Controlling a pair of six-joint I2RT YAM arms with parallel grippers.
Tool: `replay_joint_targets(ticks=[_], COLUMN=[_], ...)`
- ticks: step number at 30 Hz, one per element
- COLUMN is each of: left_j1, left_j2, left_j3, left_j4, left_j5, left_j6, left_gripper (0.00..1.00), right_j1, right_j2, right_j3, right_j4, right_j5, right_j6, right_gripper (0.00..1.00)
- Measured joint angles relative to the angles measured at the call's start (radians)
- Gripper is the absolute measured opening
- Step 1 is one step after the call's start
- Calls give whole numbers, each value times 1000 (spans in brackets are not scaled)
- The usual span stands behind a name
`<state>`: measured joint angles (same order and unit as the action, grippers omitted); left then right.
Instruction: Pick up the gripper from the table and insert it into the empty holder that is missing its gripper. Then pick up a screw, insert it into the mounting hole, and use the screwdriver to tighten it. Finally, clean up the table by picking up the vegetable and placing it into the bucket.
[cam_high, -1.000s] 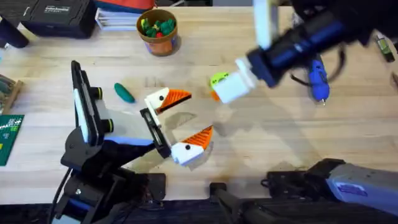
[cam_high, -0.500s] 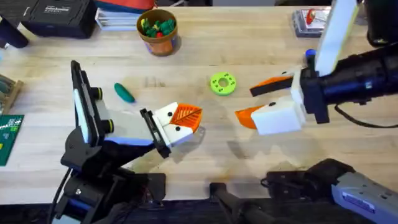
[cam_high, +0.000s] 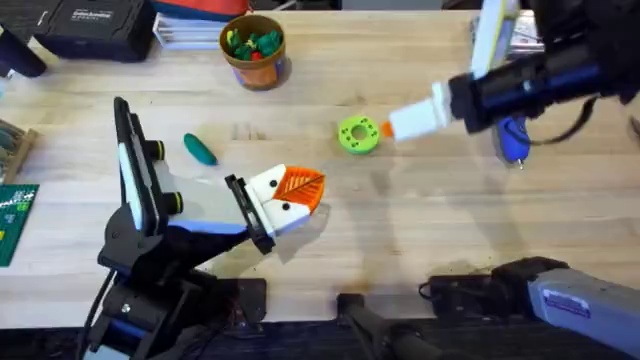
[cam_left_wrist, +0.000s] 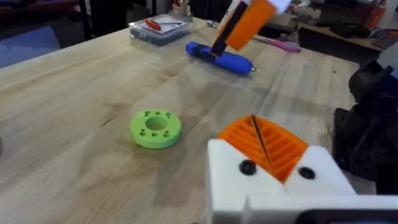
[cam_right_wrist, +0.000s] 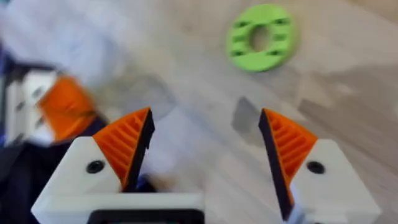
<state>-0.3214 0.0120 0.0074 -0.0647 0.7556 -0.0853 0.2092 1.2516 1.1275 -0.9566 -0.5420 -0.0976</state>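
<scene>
My left gripper (cam_high: 312, 190) rests low over the table's middle, shut, its two orange pads (cam_left_wrist: 267, 146) pressed together with nothing seen between them. My right gripper (cam_high: 388, 128) hovers just right of a lime-green disc (cam_high: 358, 135), and it stands open and empty (cam_right_wrist: 205, 115). The blue screwdriver (cam_high: 512, 140) lies at the right, partly under the right arm. The dark green vegetable (cam_high: 200, 150) lies left of centre. The bucket (cam_high: 255, 68) stands at the back with green and orange toy pieces inside. A loose orange gripper, an empty holder and any screw are out of view.
A clear box (cam_left_wrist: 158, 28) with red items sits at the back right near the screwdriver (cam_left_wrist: 221, 56). At the back left are a black case (cam_high: 90, 25) and stacked papers (cam_high: 190, 28). A green circuit board (cam_high: 15, 220) lies at the left edge.
A second ago my left gripper was open; it closed and has stayed put. My right gripper swung out to the right, then came back beside the green disc, turned edgewise to the overhead camera.
</scene>
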Motion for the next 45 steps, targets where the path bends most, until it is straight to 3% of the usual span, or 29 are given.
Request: replay_joint_targets(ticks=[8, 15, 21, 30, 45], left_j1=[0, 0, 0, 0, 0], left_j2=[0, 0, 0, 0, 0], left_j3=[0, 0, 0, 0, 0], left_j4=[0, 0, 0, 0, 0], left_j5=[0, 0, 0, 0, 0], left_j6=[0, 0, 0, 0, 0], left_gripper=[4, 4, 4, 4, 4], right_j1=[-318, -443, -517, -597, -604], right_j2=[147, 352, 528, 680, 766], right_j3=[33, 255, 345, 352, 363], right_j4=[59, 37, 37, 160, 182], right_j5=[203, 362, 423, 518, 489], right_j6=[-6, -124, -249, -403, -408], right_gripper=[993, 993, 994, 994, 989])
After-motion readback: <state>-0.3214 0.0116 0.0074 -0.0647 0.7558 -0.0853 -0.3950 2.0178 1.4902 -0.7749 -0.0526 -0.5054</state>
